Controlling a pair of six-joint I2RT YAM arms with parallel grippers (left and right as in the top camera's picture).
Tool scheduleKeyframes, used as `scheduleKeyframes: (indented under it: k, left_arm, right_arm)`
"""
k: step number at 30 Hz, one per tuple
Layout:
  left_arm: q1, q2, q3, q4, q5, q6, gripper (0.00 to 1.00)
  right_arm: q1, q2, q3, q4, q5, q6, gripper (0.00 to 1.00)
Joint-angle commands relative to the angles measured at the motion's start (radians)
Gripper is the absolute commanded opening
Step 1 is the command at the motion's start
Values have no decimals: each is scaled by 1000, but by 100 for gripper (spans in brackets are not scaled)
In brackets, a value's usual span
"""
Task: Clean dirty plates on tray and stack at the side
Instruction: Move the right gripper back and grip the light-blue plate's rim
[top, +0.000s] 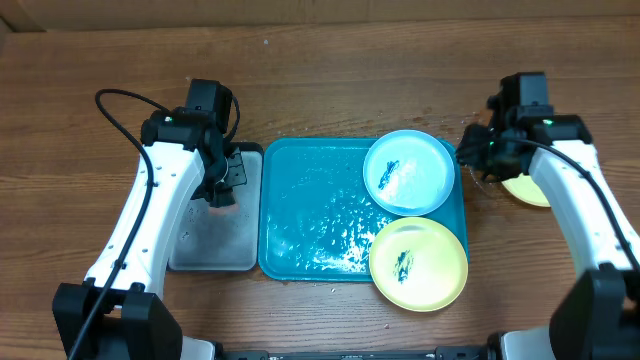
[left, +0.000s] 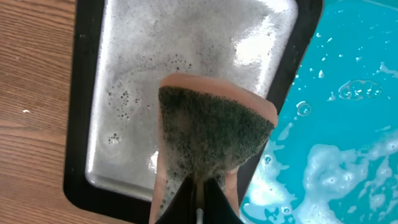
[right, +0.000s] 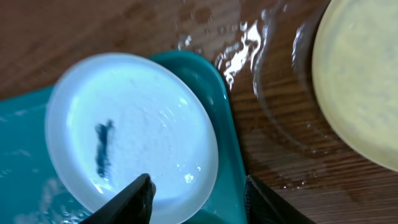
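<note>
Overhead: large teal-blue rectangular plastic tray (top: 310, 215) sits mid-worktop, wet and sudsy. Two plates are on its right side. The round light blue rimmed plastic plate (top: 408, 172) is at the far right corner, and the round yellow-green rimmed plastic plate (top: 418, 263) is at the near right corner, overhanging the rim. Each shows a dark smear. The second yellow-green rimmed plate (top: 528, 190) is off the tray on the wooden worktop (top: 330, 70) to the right, partly under the right arm. The left tool (top: 222, 185) hangs over the smaller black-rimmed grey tray (top: 210, 250), just left of the teal one. The right tool (top: 482, 148) is between the blue plate and the off-tray plate. Left wrist: tool pressed together, pinching a peach sponge (left: 211, 137) with a dark green scouring face, above the foamy grey tray. Right wrist: fingers spread, nothing gripped, sitting over the blue plate's rim and the tray corner. The off-tray plate looks smear-free and lies in a puddle. My read: one of three cleaned and set aside, two dirty ones left to scrub. No stack yet.
</note>
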Motion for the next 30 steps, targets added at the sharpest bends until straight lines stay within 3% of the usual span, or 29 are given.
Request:
scheduleKeyframes:
  k: [1,17,22,23,24,27,30]
  left_arm:
    - [4,2,-6,-3,15,8,4]
    - [4,2,-6,-4,11,9,4]
    - [4,2,-6,-4,11,9,4]
    - [4,2,-6,-4,11,9,4]
    - [4,2,-6,-4,11,9,4]
    - [4,2,-6,-4,11,13,4]
    - [4,2,-6,-3,11,13,4]
  right_arm:
    - [10,56,-37,24,-28,-24,49]
    - [12,241,-45,137,-103,-21,51]
    - [16,303,-45,154,-130,-16,39]
    - [19,315,-45,158,-132,-17,34]
    - [23,327,-45,161,-132,-17,22]
    - [25,333,-45,161,-132,-17,8]
    - [29,332,-45,159,-132,-17,4]
